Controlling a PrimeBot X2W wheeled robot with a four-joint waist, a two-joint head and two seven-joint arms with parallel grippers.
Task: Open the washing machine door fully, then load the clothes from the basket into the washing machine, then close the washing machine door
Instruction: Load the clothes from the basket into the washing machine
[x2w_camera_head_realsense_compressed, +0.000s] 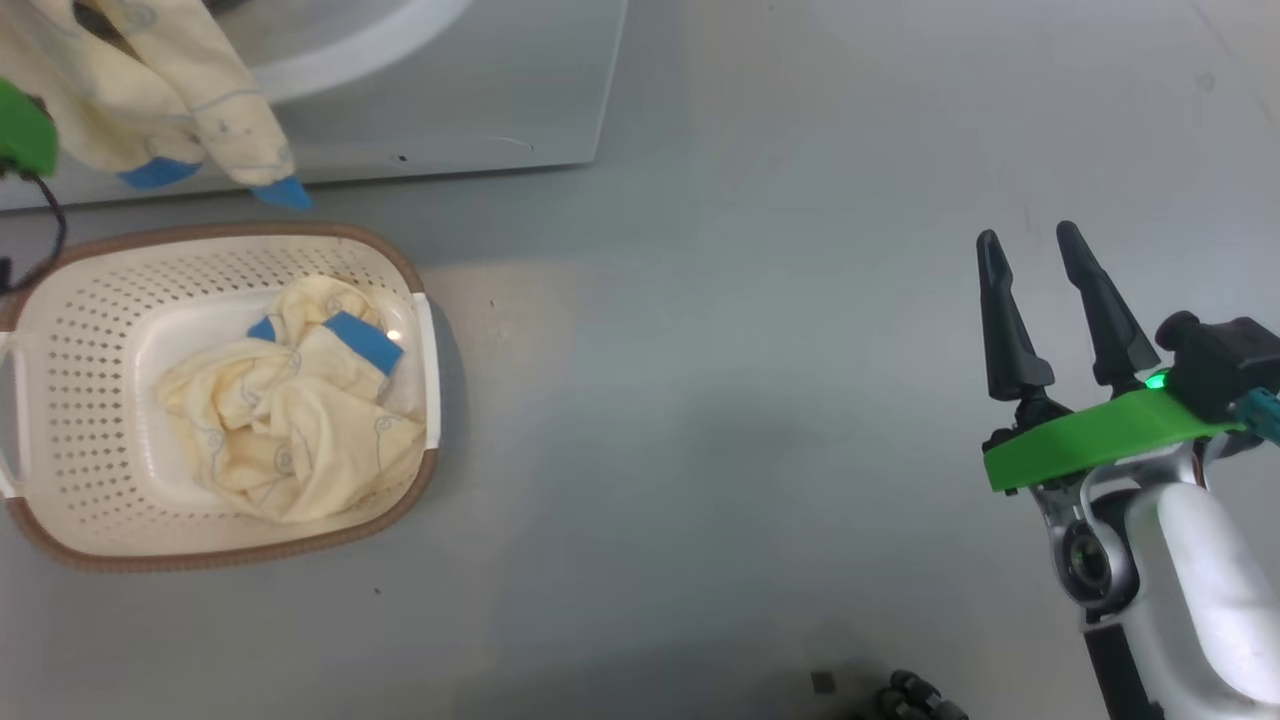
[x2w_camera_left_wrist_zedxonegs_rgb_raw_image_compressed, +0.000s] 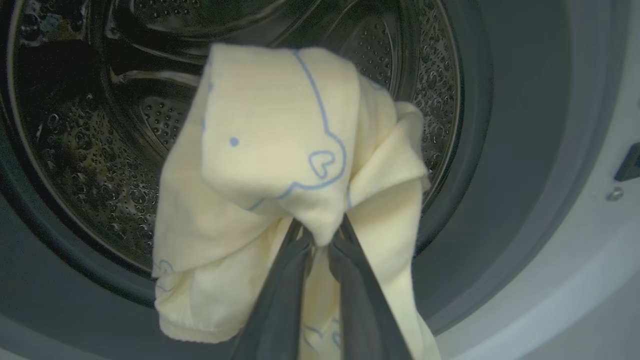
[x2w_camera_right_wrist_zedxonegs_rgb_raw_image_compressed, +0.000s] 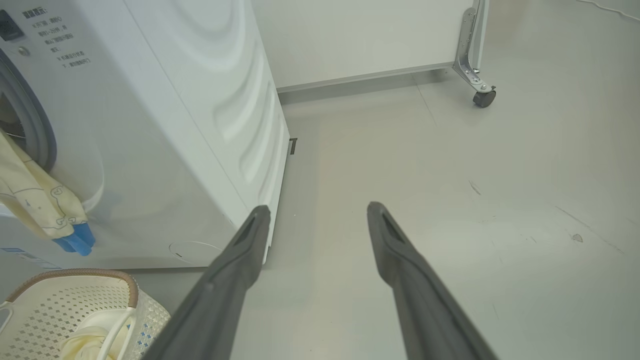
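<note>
My left gripper (x2w_camera_left_wrist_zedxonegs_rgb_raw_image_compressed: 322, 235) was clamped on a garment (x2w_camera_left_wrist_zedxonegs_rgb_raw_image_compressed: 270, 140), its 2 dark fingers (x2w_camera_left_wrist_zedxonegs_rgb_raw_image_compressed: 280, 300) drawn nearly together with a fold of the fabric pinched between their tips. I held that garment right in front of the washing machine (x2w_camera_right_wrist_zedxonegs_rgb_raw_image_compressed: 175, 125), at the open mouth of its steel drum (x2w_camera_left_wrist_zedxonegs_rgb_raw_image_compressed: 100, 150), with the grey seal (x2w_camera_left_wrist_zedxonegs_rgb_raw_image_compressed: 480, 175) ringing the opening behind it. The cloth was soft, pale cream-yellow, printed with thin blue lines, a dot and a small heart, and it hung over my fingers in loose folds that drooped below the rim of the opening. From my head camera the same piece dangled against the machine's white front, 2 bright blue cuffs (x2w_camera_head_realsense_compressed: 285, 192) at its lowest ends. The basket (x2w_camera_head_realsense_compressed: 90, 400) stood on the grey floor (x2w_camera_head_realsense_compressed: 750, 400) just in front of the washing machine, below the hanging cuffs. A second garment (x2w_camera_head_realsense_compressed: 300, 420) lay crumpled in it, the same cream-yellow, with blue cuffs showing near its top. My right gripper (x2w_camera_head_realsense_compressed: 1028, 237) was well off to the side of the washing machine, past its front corner, hanging over bare floor. Its 2 fingers (x2w_camera_right_wrist_zedxonegs_rgb_raw_image_compressed: 225, 280) stood clearly apart, with nothing between them and nothing touching them.
</note>
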